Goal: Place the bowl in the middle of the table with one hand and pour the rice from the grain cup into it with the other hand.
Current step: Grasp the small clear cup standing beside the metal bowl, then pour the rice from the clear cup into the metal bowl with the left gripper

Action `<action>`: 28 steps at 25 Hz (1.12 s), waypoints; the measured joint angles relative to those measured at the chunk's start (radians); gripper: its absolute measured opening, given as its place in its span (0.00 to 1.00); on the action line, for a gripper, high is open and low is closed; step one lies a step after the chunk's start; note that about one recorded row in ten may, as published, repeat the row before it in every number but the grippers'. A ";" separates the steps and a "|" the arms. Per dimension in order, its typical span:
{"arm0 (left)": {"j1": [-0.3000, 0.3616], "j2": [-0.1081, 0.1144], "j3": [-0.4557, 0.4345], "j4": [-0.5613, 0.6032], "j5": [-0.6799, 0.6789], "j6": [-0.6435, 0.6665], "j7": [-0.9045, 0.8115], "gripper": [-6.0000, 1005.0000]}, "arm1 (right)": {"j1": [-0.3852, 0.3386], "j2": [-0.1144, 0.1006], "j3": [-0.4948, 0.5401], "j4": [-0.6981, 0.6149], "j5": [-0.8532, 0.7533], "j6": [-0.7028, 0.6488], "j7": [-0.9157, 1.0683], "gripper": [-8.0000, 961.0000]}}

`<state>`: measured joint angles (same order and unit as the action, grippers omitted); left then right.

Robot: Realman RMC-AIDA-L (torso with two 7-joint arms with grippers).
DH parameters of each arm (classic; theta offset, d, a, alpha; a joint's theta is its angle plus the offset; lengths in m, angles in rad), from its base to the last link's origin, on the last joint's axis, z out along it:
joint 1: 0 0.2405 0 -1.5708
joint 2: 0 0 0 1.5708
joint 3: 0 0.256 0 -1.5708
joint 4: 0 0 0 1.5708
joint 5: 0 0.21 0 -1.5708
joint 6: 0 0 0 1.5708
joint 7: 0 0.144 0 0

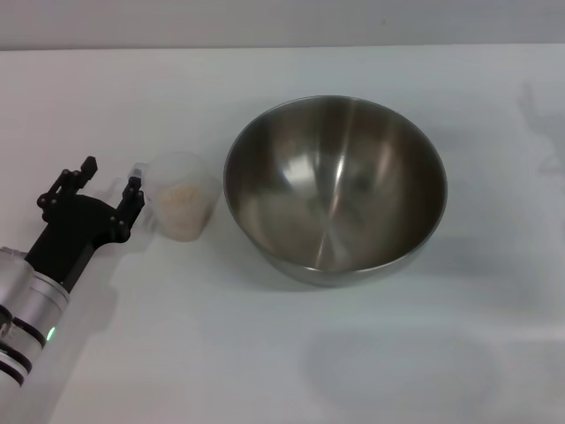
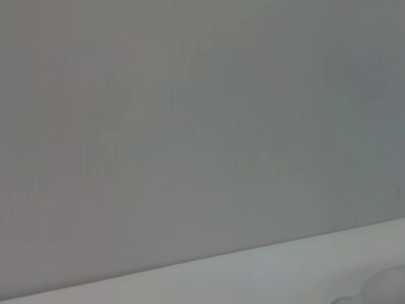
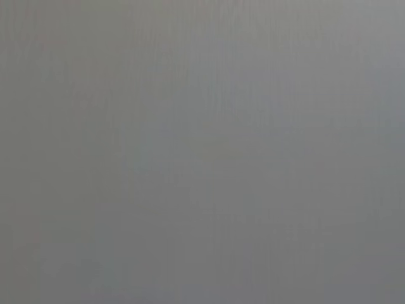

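One open left pincer (image 1: 110,181) beside grain cup (image 1: 183,195), near bowl (image 1: 335,187).

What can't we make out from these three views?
- Right claw: in no view; the right wrist view shows only blank grey.
- Small clear plastic grain cup: its handle is hidden behind the left claw in the head view.
- Left wrist view: only the white table edge and part of the cup, no fingers.

The left gripper (image 1: 110,181) has two thin black fingers on a black angular body, joined to a silver cylindrical arm with black rings and a small green light
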<state>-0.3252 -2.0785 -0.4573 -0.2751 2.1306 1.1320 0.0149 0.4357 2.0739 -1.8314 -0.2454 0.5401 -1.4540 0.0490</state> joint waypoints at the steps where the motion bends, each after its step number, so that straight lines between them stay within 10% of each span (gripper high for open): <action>1: 0.000 0.000 0.003 -0.002 0.000 0.000 0.000 0.65 | 0.000 0.000 0.000 0.000 0.000 0.000 0.000 0.79; 21: -0.006 0.000 0.011 -0.022 -0.006 0.023 0.002 0.02 | 0.000 0.000 0.002 0.010 0.000 0.000 0.000 0.79; 28: 0.001 -0.001 -0.068 -0.064 -0.008 0.136 0.146 0.02 | -0.004 0.000 0.002 0.009 0.000 -0.008 0.000 0.79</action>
<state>-0.3241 -2.0791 -0.5255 -0.3386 2.1222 1.2682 0.1613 0.4313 2.0739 -1.8298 -0.2362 0.5399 -1.4618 0.0491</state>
